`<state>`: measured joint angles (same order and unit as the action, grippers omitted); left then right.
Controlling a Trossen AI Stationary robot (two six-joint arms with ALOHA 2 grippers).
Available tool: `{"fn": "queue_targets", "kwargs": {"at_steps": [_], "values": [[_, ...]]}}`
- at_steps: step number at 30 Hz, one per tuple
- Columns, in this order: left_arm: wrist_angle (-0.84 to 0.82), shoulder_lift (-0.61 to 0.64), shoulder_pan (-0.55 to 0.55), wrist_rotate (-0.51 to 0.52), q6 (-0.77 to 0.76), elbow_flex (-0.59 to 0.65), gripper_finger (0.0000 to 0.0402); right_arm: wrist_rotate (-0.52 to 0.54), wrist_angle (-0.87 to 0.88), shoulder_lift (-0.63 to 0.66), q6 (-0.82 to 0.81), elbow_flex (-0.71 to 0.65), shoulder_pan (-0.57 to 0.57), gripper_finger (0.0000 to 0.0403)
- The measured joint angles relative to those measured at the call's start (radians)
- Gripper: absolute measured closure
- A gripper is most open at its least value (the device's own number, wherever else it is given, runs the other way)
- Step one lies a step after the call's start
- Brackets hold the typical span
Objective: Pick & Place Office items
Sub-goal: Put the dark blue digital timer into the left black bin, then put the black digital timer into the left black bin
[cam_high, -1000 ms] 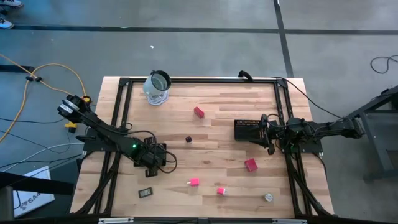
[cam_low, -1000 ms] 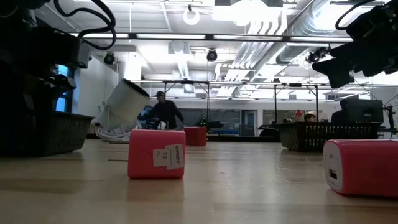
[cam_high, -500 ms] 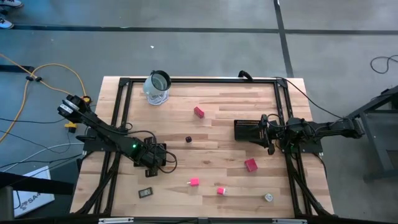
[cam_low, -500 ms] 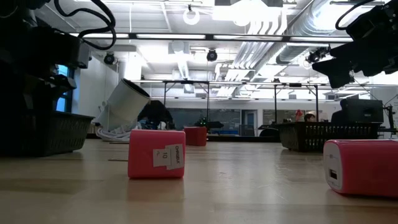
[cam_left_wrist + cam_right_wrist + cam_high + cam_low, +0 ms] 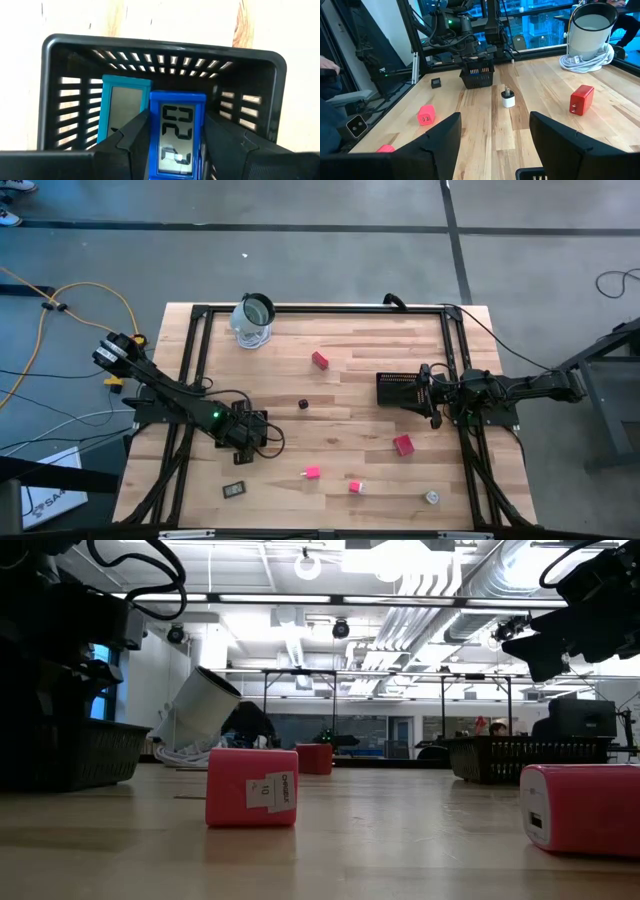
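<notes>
Left fingers (image 5: 172, 145) flanking blue clock (image 5: 176, 132), one teal clock (image 5: 121, 110)

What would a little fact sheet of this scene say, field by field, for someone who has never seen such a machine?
Left pincer: over a black basket, fingers either side of a blue display gadget
Also in that basket: a teal display gadget
Right pincer: open, holding nothing, at the table's right side beside a second black basket
Loose on the table: red block, pink blocks, dark cube, black-framed rectangle, whitish round piece
Far edge: jar
</notes>
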<state>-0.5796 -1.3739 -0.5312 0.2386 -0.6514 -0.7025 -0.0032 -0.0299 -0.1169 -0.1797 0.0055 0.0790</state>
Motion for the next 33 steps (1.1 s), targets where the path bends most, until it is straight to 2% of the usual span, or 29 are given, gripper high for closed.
{"fn": "queue_targets", "kwargs": {"at_steps": [5,14,33], "values": [[-0.004,0.005,0.0,0.001,0.0,0.0,0.0234,0.0,0.0,0.0,0.0,0.0,0.0,0.018],[-0.014,0.019,0.0,0.011,0.0,0.0,0.0192,0.0,0.0,0.0,0.0,0.0,0.0,0.018],[-0.027,0.048,0.004,0.03,0.001,0.0,0.019,0.0,0.0,0.0,0.0,0.0,0.0,0.018]]}}
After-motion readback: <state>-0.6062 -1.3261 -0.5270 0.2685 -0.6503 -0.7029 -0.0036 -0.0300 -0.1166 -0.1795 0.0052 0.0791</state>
